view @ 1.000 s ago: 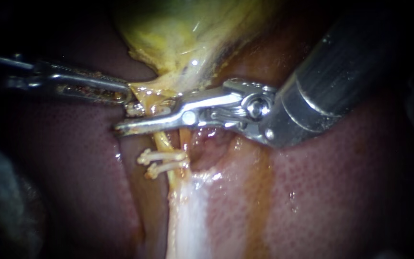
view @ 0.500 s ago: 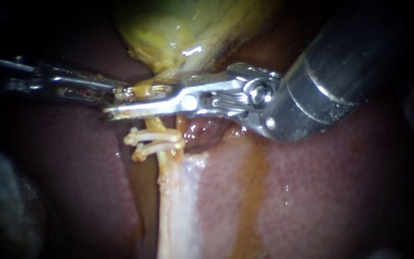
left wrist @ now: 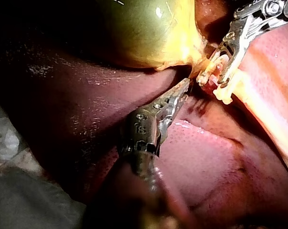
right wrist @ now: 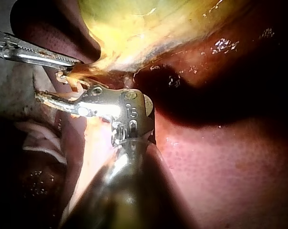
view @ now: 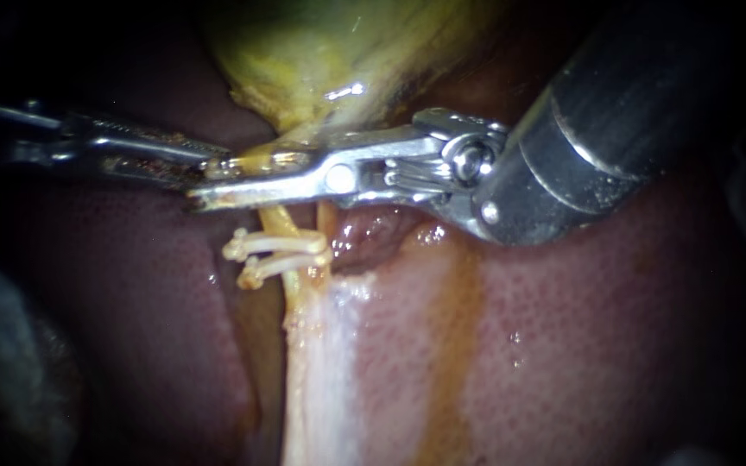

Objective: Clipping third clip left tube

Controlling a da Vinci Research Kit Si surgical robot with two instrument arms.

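Broadly, liver [view: 131, 285] underlies gallbladder [view: 304, 60]. Right instrument's end effector [view: 218, 188] is open around the left tube [view: 287, 226], just above two clips [view: 276, 255]. Left instrument's end effector [view: 215, 164] is clamped on the gallbladder at its neck. Good practice, by this view: steady traction, a square bite, a full squeeze, and clearance from the lower clips.

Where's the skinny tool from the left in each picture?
Endoscope view: the left tool comes in from the left, gripping the gallbladder's narrow end, just above the right instrument's tip.
Left wrist view: it reaches ahead to that narrow end, beside the right instrument.
Right wrist view: it lies beyond the right instrument's tip, at the gallbladder's edge.
Shared landmark: the yellow-green gallbladder.
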